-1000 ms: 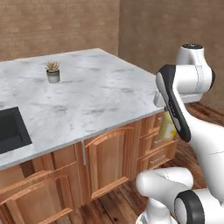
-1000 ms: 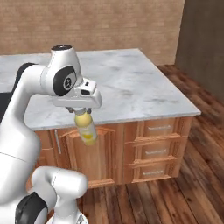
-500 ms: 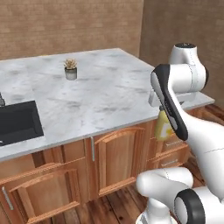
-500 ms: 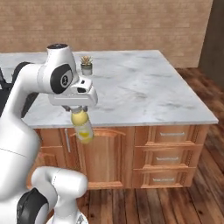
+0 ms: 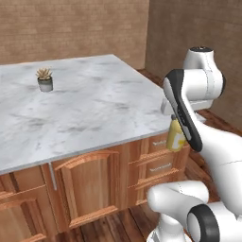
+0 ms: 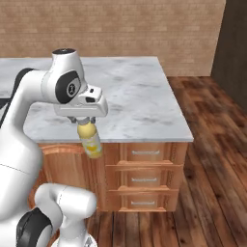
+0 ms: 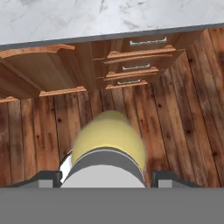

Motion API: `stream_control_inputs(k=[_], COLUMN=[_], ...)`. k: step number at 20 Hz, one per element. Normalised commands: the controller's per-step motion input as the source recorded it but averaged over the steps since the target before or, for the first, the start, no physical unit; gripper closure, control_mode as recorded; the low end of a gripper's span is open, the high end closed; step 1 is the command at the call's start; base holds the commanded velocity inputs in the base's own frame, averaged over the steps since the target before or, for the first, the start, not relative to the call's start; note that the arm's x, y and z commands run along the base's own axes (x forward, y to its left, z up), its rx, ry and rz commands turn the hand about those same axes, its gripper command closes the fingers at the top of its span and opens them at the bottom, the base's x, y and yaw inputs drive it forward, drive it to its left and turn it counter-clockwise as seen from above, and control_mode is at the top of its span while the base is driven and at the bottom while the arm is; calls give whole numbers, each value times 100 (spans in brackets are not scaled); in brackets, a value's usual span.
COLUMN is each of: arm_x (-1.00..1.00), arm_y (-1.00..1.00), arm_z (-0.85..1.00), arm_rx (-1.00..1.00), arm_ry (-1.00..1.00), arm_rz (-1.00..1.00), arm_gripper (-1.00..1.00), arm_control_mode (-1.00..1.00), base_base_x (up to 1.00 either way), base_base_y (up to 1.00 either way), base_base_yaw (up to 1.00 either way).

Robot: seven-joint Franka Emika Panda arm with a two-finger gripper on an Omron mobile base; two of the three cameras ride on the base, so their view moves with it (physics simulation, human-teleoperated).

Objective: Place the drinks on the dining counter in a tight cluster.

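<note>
Beside bench edge: yellow bottle hanging over wooden floor, below level of dining bench.
Jaws: half open, clamped on bottle's top.
Good practice: lift above marble first, then carry inward, lower upright.
Nearby: small plant pot, toward back of bench.

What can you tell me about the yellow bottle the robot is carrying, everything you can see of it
The yellow bottle is stout, with a rounded body, a pale cap end and a light label patch on its side. It looks like smooth plastic. The tool is shut on its cap end, so it hangs bottom down, slightly tilted, in the air in front of the dining counter, beside the marble edge and before the wooden drawers. Only the tool touches it; it rests on no surface.
</note>
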Motion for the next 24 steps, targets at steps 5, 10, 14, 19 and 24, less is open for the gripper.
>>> stream_control_inputs(k=[5,10,14,19,24], arm_x=[0,0,0,0,0], arm_y=[0,0,0,0,0], arm_z=[0,0,0,0,0], arm_rx=[0,0,0,0,0], arm_ry=[0,0,0,0,0], arm_rz=[0,0,0,0,0], arm_gripper=[100,100,100,100,100], arm_control_mode=[100,100,100,100,100], base_base_x=[95,86,49,13,4], base_base_y=[-100,-100,-100,-100,-100], base_base_yaw=[22,32,38,36,40])
